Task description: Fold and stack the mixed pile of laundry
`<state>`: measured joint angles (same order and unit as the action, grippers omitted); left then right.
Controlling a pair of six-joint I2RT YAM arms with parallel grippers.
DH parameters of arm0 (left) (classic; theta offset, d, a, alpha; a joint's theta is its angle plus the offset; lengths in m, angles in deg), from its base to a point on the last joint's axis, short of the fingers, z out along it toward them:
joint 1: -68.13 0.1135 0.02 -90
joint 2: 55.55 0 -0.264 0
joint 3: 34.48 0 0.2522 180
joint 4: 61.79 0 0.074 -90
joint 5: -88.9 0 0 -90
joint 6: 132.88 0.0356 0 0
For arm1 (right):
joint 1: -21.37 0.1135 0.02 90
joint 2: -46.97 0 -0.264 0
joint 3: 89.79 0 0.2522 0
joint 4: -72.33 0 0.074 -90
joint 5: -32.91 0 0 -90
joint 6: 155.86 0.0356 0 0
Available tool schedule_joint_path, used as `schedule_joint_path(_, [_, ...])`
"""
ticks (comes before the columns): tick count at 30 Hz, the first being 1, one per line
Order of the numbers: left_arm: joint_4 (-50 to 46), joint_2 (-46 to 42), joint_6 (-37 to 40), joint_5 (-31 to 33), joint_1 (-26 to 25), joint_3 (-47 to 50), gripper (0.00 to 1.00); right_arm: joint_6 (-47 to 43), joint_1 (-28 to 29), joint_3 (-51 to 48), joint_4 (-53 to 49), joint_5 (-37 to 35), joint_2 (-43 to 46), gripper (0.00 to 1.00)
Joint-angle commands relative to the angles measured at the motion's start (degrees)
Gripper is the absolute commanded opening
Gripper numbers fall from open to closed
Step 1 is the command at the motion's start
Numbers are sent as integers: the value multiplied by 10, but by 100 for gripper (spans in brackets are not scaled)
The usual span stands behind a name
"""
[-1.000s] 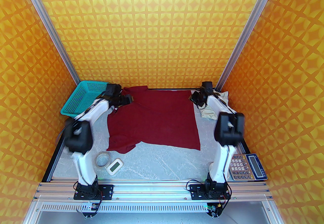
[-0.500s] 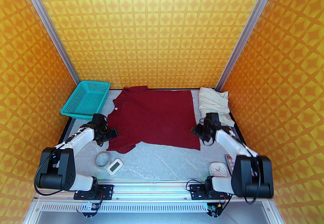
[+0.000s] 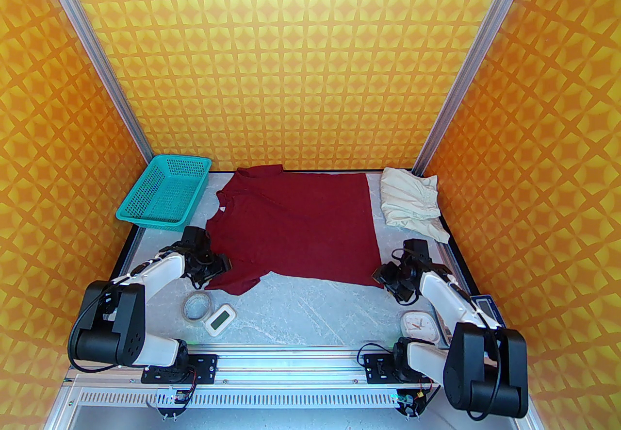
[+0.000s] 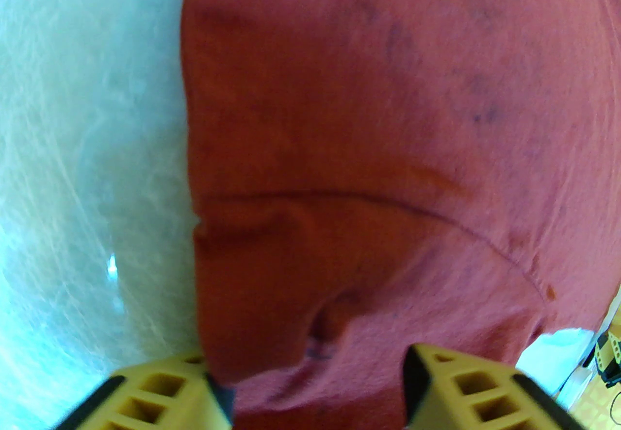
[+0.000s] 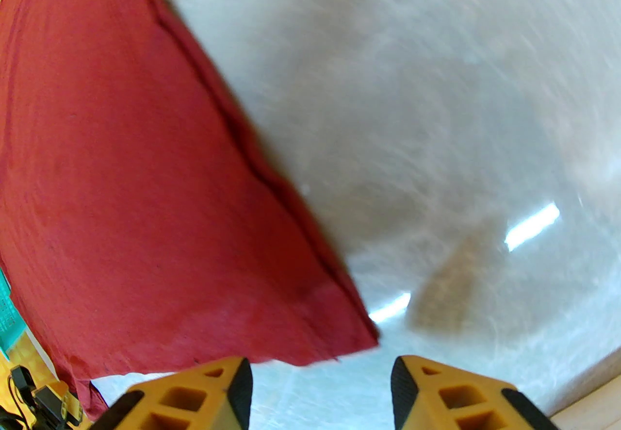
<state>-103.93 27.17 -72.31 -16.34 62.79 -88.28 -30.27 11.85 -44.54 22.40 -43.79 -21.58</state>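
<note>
The dark red T-shirt [image 3: 296, 224] lies spread flat across the middle of the table, collar to the far left. Crumpled at the far right lies the cream piece [image 3: 412, 205], apart from both arms. My left gripper [image 3: 224, 267] is low over the shirt's near-left sleeve. In the left wrist view its jaws stand apart with the sleeve cloth [image 4: 339, 175] under and between the left gripper's [image 4: 310, 394] fingertips. My right gripper [image 3: 380, 276] sits at the shirt's near-right hem corner [image 5: 349, 336], and the right gripper [image 5: 320, 389] is open just short of it.
A teal mesh basket [image 3: 165, 192] stands at the far left. Near the front left lie a tape roll [image 3: 196, 306] and a small white display device [image 3: 219, 319]. A white clock [image 3: 419, 325] and a partly hidden calculator [image 3: 485, 304] sit front right. Grey tabletop [image 3: 310, 306] lies bare in front.
Both arms have drawn back from the shirt's far corners to its near edge and come down low. The left jaws have narrowed and the right jaws have widened.
</note>
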Motion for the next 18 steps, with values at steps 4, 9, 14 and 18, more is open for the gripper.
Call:
schedule_joint_path(4, [8, -30, -2, -40, -5, 13, 39, 68, -3, -24, 77, 59, -33, 47])
schedule_joint_path(9, [13, -48, -11, -58, -5, 19, 15, 55, -3, -2, 85, 37, -62, 32])
schedule_joint_path(14, [-14, -74, -7, -57, -6, 3, 0, 46, -3, 25, 91, 15, -67, 18])
schedule_joint_path(18, [-35, -90, -3, -57, -5, -12, 0, 48, -3, 35, 104, 22, -77, 8])
